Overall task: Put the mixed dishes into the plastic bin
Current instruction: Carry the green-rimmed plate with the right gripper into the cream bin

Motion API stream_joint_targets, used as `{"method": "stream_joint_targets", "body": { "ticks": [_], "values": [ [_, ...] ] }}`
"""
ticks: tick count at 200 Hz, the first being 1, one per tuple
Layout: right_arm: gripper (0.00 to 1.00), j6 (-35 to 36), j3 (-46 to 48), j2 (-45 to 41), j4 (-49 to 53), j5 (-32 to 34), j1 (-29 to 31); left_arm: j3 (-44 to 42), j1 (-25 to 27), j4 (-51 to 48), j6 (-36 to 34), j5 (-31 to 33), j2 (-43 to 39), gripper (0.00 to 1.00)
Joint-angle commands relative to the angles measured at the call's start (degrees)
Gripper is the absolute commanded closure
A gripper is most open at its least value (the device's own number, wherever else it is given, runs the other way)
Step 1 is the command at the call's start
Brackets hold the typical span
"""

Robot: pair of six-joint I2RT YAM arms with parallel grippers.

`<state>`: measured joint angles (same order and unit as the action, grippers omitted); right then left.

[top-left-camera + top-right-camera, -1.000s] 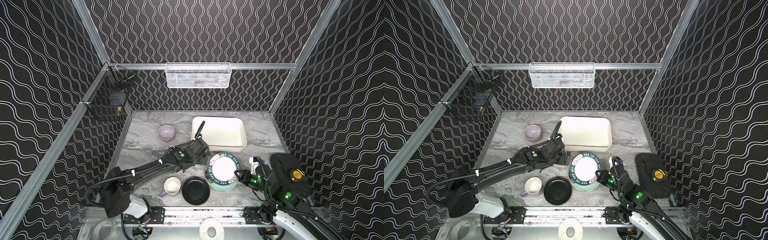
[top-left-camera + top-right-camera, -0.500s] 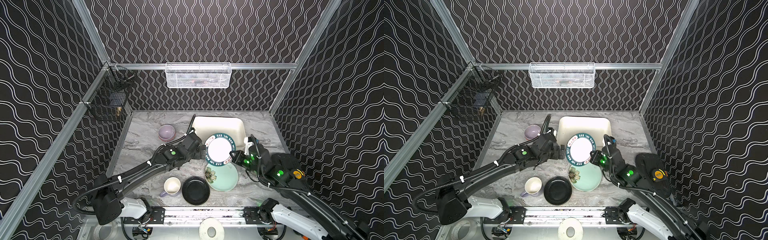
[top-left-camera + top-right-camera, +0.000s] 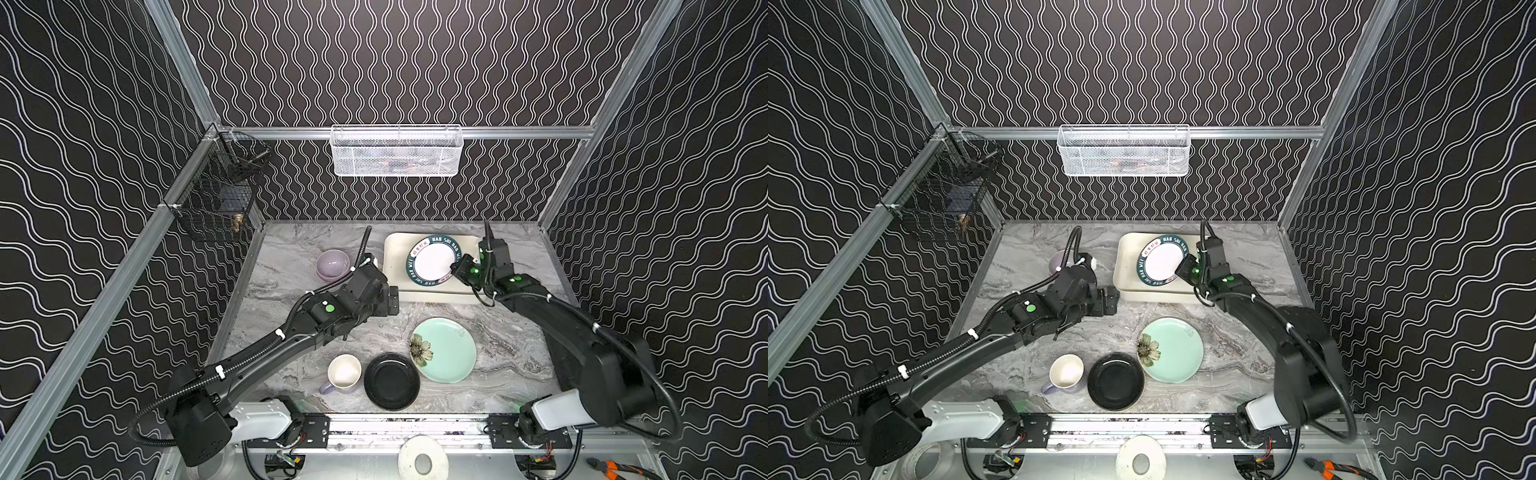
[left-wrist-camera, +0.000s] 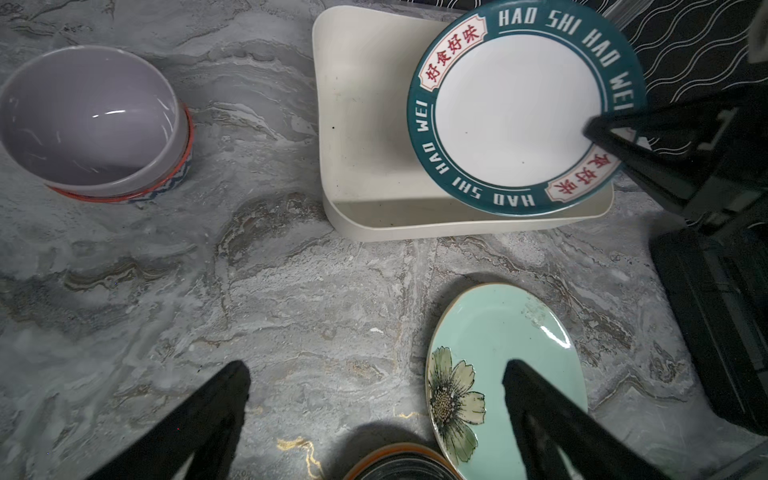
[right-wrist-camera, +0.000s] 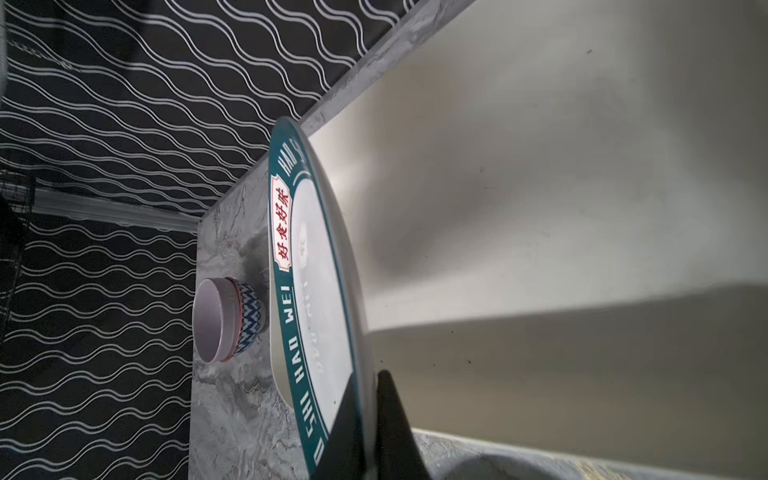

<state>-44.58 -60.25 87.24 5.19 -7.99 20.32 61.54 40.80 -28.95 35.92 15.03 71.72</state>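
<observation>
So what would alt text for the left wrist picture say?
The right gripper pinches the rim of a white green-rimmed plate over the plastic bin. On the table sit a lilac bowl and a mint flowered plate.

Green-rimmed plate (image 4: 515,116) over bin (image 4: 361,124)
</observation>
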Motion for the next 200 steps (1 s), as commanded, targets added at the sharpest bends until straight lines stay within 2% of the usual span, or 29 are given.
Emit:
{"method": "stream_joint_targets", "body": {
  "ticks": [1,58,148,170,200],
  "values": [
    [0.91,-1.2,-2.8,4.8,-7.0,-6.4,-0.3,-0.4,-0.7,0.3,-0.3,0.1,-0.3,0.01],
    [0.91,-3.5,-5.1,17.2,-12.5,-12.2,-1.1,-1.5,-2.2,0.3,-0.3,-0.7,1.3,0.01],
    [0.9,-3.3,-9.1,26.9,-14.2,-17.3,-4.4,-1.2,-4.4,0.7,-0.1,-2.1,3.5,0.01],
    [0.87,-3.0,-8.2,27.0,-14.2,-17.0,-4.8,-1.2,-4.6,0.9,-0.1,-2.3,3.9,0.01],
    [0.76,-2.3,-8.1,27.2,-12.8,-17.4,-5.4,-1.2,-4.8,1.0,-0.1,-2.8,4.4,0.01]
  ]
}}
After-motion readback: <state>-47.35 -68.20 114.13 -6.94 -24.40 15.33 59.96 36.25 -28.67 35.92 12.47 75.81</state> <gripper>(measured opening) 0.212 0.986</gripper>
